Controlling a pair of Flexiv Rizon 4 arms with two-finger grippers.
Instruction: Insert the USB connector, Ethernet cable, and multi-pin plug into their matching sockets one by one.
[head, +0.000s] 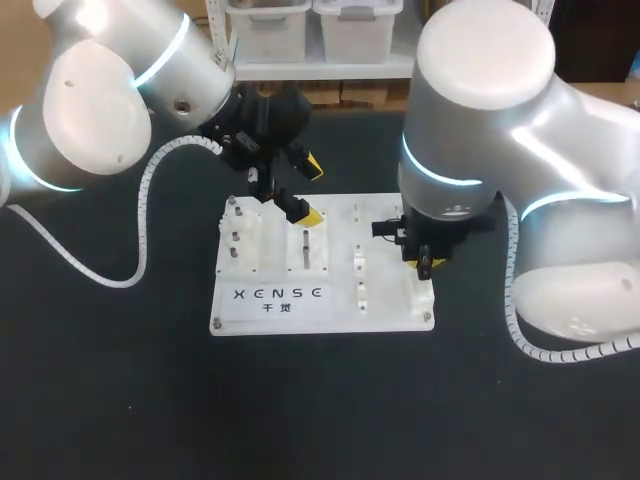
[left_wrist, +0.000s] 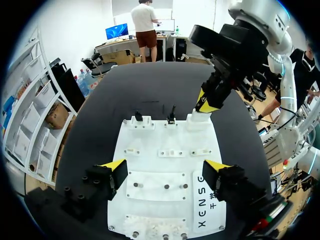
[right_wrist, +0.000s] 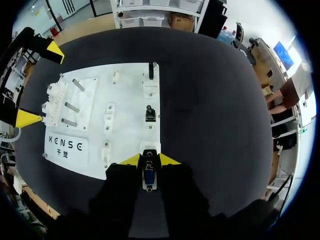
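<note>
I read right jaws clamped on a blue-cored plug (right_wrist: 148, 178), probably the USB connector, long axis along the fingers | socket block (right_wrist: 150, 148) just ahead at 12 o'clock, on the board (head: 340, 315) at its 4 o'clock corner | right arm nearer | left jaws wide apart, empty, over the board's 11 o'clock area

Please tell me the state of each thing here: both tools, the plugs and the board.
left tool: open, empty, above the white board.
right tool: shut on the blue connector, at the board's corner block.
blue connector: held; cannot tell whether it is seated.
middle black plug: standing in its holder, free.
far black plug: standing in its holder, free.
white board: flat on the table.
</note>
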